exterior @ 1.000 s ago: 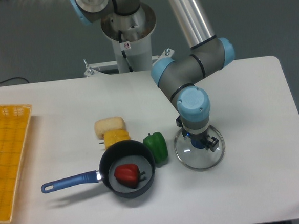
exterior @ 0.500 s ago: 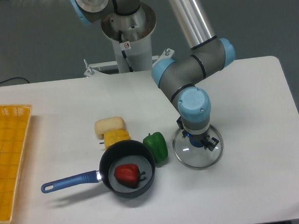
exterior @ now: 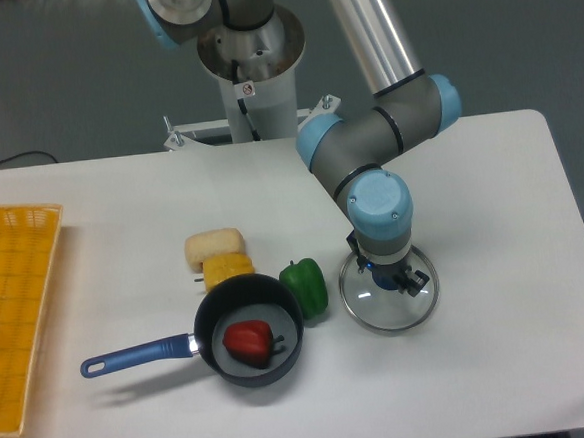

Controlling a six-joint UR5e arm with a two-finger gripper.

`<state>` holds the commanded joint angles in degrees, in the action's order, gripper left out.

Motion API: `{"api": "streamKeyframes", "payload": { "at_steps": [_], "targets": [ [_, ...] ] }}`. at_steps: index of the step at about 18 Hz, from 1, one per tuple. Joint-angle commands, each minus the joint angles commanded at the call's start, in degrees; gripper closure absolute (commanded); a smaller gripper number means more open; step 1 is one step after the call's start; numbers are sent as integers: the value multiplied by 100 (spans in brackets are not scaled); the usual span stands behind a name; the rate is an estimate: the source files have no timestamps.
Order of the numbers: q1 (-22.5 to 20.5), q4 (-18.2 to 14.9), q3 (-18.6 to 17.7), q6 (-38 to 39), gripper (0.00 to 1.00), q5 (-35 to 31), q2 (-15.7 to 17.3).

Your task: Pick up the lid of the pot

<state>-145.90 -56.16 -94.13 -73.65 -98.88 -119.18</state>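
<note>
Both the arm point(exterior: 379, 195) and the pot lid point(exterior: 379, 311) have hardly moved since the last frame. From my view the lid sits at 4 o'clock of centre, with the tool point(exterior: 387, 266) over it and its fingers around the blue knob point(exterior: 385, 281); I can't tell whether they have closed on it. Near the lid, at 9 o'clock, lies a green pepper point(exterior: 304, 284), with the pan point(exterior: 207, 315) just beyond, holding a red pepper point(exterior: 247, 342).

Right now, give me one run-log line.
gripper: at blue knob of pot lid | grip: cannot tell | red pepper: inside pan | green pepper: beside pan
</note>
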Motion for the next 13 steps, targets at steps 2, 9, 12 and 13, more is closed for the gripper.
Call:
{"api": "streamKeyframes", "payload": {
  "at_steps": [2,9,12,13],
  "targets": [
    [9,-61,70,-9,51,61,53],
    [0,-536,308,-9,51,447,307],
    [-9,-773,352,-35,51,562,474],
    [0,-791,361,-35,51,571,483]
  ]
}}
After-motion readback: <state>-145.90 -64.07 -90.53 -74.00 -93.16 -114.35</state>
